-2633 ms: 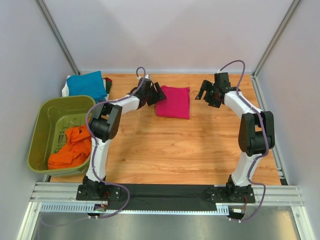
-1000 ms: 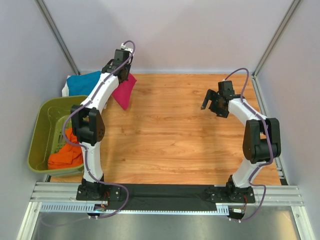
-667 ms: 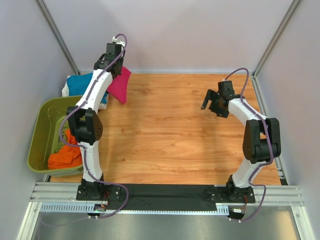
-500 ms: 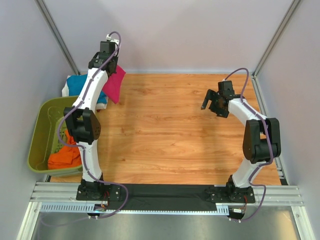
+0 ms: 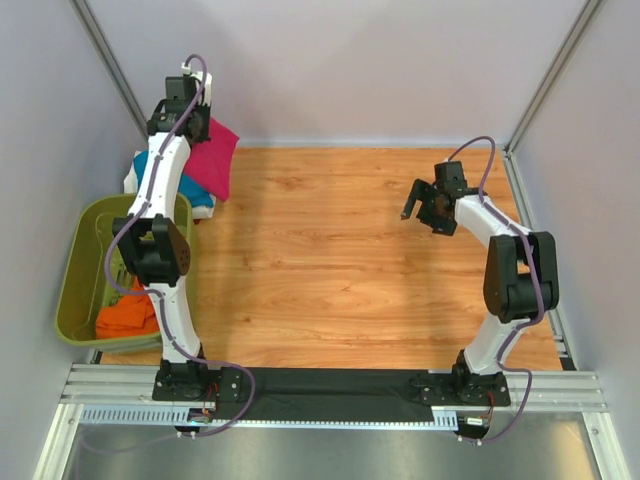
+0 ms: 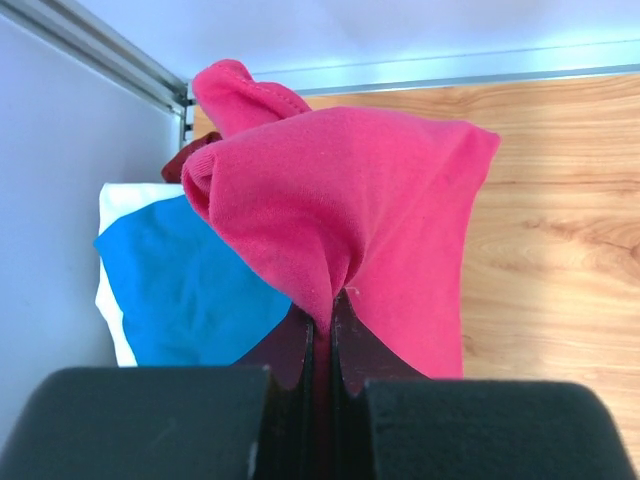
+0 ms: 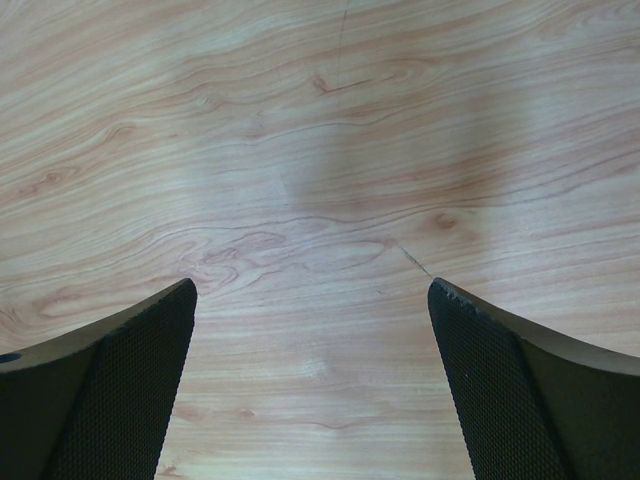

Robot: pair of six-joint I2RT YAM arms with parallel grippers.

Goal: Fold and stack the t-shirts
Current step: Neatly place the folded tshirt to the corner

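My left gripper (image 6: 322, 322) is shut on a folded magenta-pink t-shirt (image 6: 350, 200), which hangs in the air at the table's far left corner (image 5: 205, 155). Below it lies a folded teal-blue t-shirt (image 6: 185, 290) on top of a white one (image 6: 112, 310); the teal-blue one also shows in the top view (image 5: 190, 188). An orange t-shirt (image 5: 125, 312) sits crumpled in the basket. My right gripper (image 5: 420, 205) hangs open over bare wood at the right; in its wrist view its gripper (image 7: 312, 300) has nothing between its fingers.
An olive-green plastic basket (image 5: 75, 270) stands at the left edge of the wooden table (image 5: 340, 260). Grey walls and metal frame posts (image 5: 110, 60) close the far corners. A dark red piece of cloth (image 6: 185, 158) peeks out behind the pink shirt.
My left arm has swung the magenta-pink t-shirt from the middle of the table to the far left, over the teal-blue stack. The right arm has shifted a little toward the front.
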